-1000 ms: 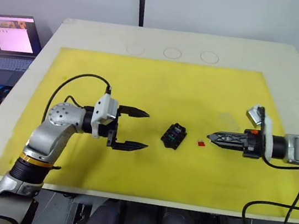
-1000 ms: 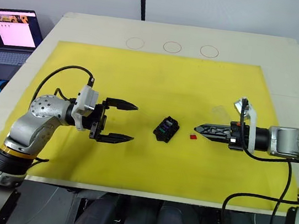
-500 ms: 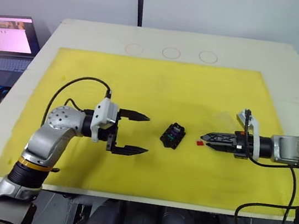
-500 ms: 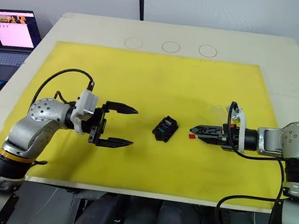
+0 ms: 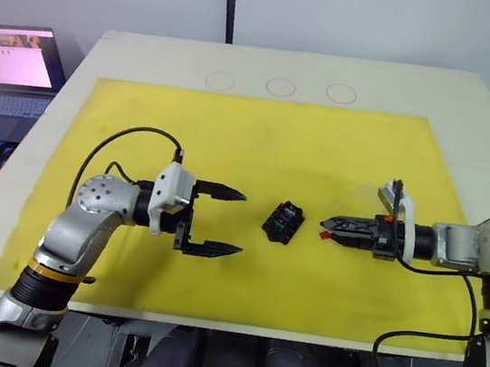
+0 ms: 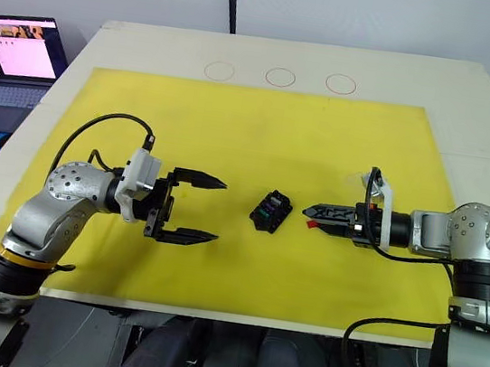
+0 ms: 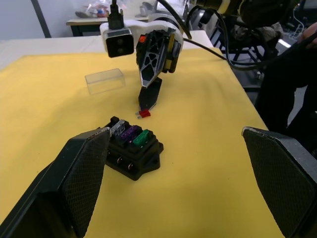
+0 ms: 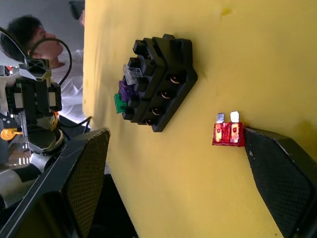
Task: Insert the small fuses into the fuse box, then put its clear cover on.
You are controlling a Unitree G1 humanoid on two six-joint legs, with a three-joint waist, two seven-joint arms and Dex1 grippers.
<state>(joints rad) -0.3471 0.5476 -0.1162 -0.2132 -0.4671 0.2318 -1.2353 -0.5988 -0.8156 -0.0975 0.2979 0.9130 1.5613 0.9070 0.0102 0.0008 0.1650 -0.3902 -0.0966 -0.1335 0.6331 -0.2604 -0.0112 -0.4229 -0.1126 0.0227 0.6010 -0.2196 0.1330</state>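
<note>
Right hand (image 6: 308, 215) parted, one finger touching red fuse (image 8: 228, 134), nothing gripped

Right gripper (image 5: 324, 223) advanced, reaching red fuse (image 5: 323, 235).

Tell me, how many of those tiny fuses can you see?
4. Three sit in the black fuse box: a green fuse, a purple fuse and a greyish fuse. The red fuse lies on the yellow mat, touching the right end effector.

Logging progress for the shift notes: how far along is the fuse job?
Three fuses, green, purple and clear-grey, sit in the fuse box. The red fuse lies on the mat at the right gripper; the left gripper waits open. The clear cover lies apart, not on.
</note>
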